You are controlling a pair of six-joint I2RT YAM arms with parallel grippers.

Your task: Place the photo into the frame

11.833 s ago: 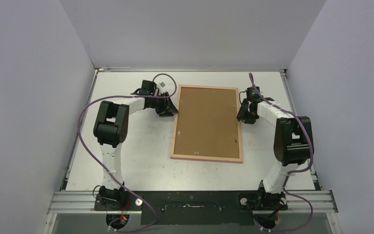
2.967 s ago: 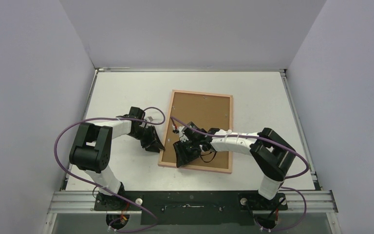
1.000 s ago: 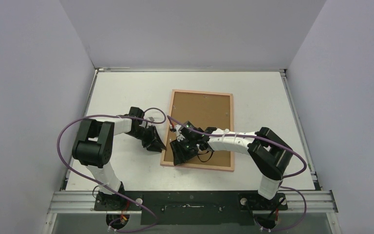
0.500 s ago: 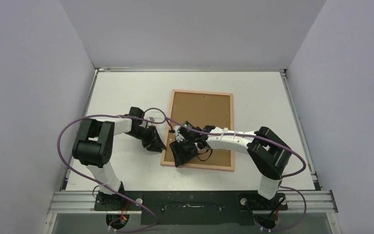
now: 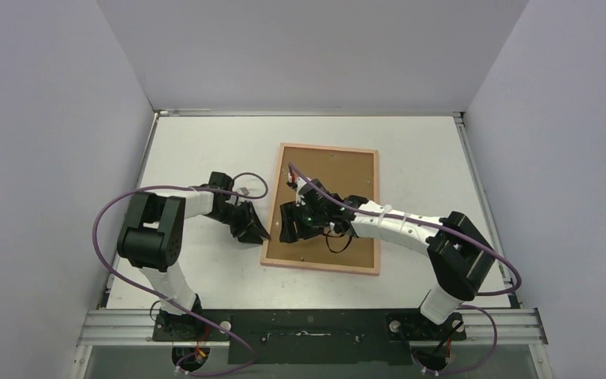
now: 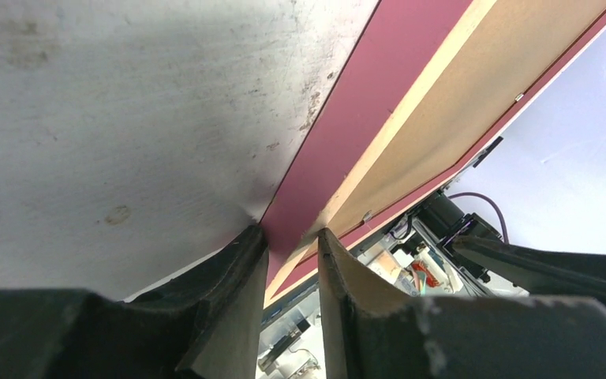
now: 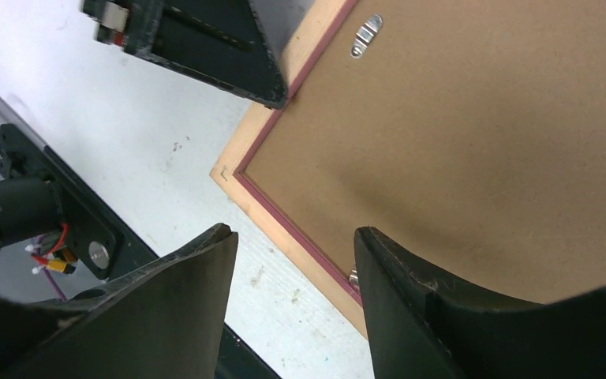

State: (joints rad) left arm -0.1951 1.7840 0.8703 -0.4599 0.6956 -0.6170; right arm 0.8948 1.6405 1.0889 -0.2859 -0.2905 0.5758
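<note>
We see L pincer clamped on frame edge; R pincer spread open over brown backing, frame back-up on surface.

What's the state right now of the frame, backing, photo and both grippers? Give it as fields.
frame: back side up on the table; its left edge lies flat, with the pink outer side showing in the left wrist view
backing board: brown, seated in the frame
photo: not visible in any view
left gripper: shut on the frame's left edge
right gripper: open and holding nothing, over the backing board near the frame's near-left corner
metal clip: on the backing board by the rim
</note>
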